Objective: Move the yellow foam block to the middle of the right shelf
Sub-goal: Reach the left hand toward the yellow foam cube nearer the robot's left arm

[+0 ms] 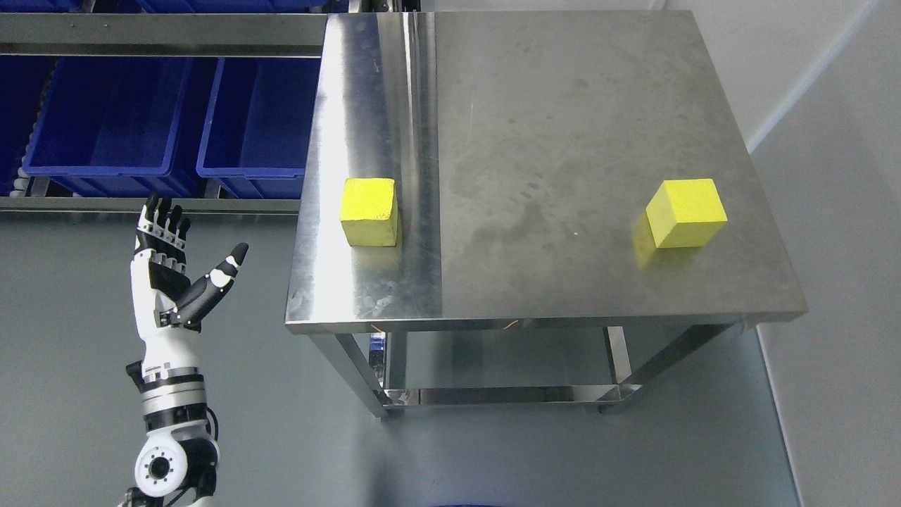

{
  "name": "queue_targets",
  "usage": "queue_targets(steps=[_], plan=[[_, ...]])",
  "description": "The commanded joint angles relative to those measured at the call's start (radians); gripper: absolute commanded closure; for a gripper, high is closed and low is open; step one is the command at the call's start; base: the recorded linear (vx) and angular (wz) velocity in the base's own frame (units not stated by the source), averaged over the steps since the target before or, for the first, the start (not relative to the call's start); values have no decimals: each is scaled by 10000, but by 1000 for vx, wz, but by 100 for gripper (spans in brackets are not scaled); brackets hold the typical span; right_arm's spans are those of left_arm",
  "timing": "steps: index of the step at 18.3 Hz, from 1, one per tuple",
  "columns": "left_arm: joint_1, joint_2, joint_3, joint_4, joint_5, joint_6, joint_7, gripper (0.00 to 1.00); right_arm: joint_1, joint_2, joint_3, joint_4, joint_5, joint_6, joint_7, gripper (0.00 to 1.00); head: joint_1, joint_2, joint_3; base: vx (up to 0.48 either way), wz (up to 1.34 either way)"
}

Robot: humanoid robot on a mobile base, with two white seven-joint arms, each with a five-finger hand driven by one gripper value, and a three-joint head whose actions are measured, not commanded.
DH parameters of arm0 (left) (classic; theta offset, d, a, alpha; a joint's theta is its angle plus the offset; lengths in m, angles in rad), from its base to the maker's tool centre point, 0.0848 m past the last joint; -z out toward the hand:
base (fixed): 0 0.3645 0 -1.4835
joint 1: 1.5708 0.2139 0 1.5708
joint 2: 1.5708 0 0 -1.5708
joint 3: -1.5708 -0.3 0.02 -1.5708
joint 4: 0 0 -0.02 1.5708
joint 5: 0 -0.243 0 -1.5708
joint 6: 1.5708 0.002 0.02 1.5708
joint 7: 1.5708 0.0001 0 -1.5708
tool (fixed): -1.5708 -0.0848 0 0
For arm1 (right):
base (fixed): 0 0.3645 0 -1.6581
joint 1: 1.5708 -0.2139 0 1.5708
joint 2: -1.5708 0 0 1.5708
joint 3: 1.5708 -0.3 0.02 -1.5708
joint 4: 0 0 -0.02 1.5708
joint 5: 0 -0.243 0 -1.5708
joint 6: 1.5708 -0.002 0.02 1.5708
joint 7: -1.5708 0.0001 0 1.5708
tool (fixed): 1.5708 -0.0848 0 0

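Observation:
Two yellow foam blocks rest on a steel table (563, 105). One yellow block (369, 211) sits near the table's left edge. The other yellow block (686, 213) sits toward the right edge, turned slightly. My left hand (176, 260) is raised over the floor, left of the table and well apart from both blocks. Its fingers are spread, the thumb points right, and it holds nothing. The right arm does not show.
Blue plastic bins (105, 120) stand on a metal rack (141, 35) at the upper left, behind my hand. The table's lower frame (507, 394) shows beneath the top. Grey floor lies around the table, and a pale wall (830, 70) runs along the right.

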Motion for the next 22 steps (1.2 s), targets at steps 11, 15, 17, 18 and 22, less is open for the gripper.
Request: queue_targets(steps=[11, 15, 17, 18, 22], plan=[[-1362, 506, -312, 201, -439, -840, -2511, 0, 184, -175, 0, -174, 23, -9, 16, 0, 0, 0, 0, 0, 0], [-1684, 690, -389, 217, -913, -933, -5228, 0, 184, -175, 0, -174, 23, -9, 16, 0, 0, 0, 0, 0, 0], [-1792, 721, -481, 217, -1497, -964, -5633, 0, 199, -175, 0, -174, 23, -9, 16, 0, 0, 0, 0, 0, 0], [-1838, 767, -481, 217, -1620, -964, -5618, 0, 199, -175, 0, -174, 23, -9, 16, 0, 0, 0, 0, 0, 0], [-2664, 1349, -496, 323, -2904, -674, -5725, 0, 184, -175, 0, -174, 23, -9, 16, 0, 0, 0, 0, 0, 0]])
